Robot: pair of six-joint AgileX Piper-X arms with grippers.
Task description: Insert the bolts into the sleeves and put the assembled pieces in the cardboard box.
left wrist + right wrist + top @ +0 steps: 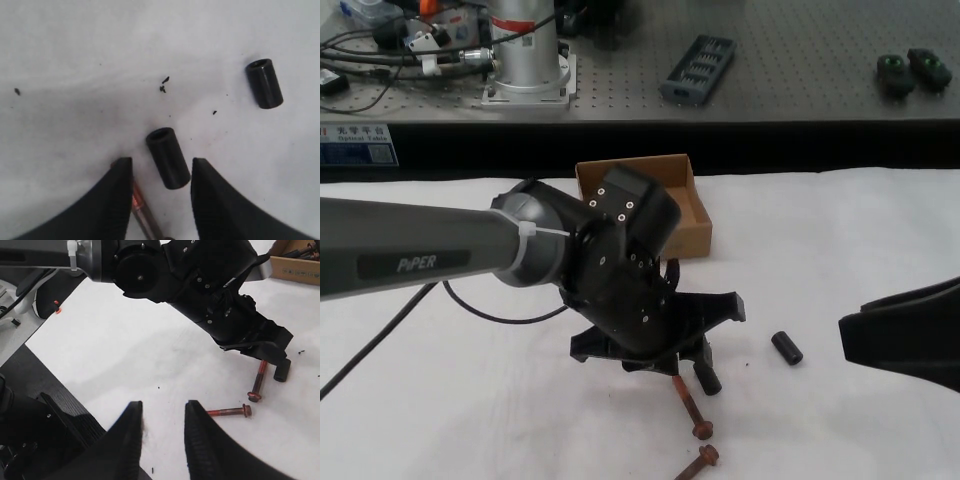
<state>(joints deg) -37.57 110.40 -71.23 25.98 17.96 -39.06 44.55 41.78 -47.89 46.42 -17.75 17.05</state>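
Two arms at the desk [840, 230], which carries a white covering. The left arm [420, 255] enters from the left and points steeply down at the middle of the desk. The left end effector [161, 165] is partly open, and its two fingers [115, 200] are above a black sleeve [168, 157] that lies flat on the covering. The sleeve lies below the fingertips, closer to the right one (no contact is visible).

A second sleeve [264, 83] lies apart on the right, also on its side. A rusty bolt [257, 380] lies just beside the first sleeve on its left. Its shaft runs under the left end effector and its head points toward the near edge. A second bolt [230, 411] lies a little nearer still, separate from the first.

The cardboard box [692, 215] stands on the far side of the desk, behind the left arm's wrist. Dark pieces lie inside it, too small to identify. The right end effector [164, 405] hangs above the desk at the right, well apart from the parts. Its fingers are set narrowly apart with nothing between them.
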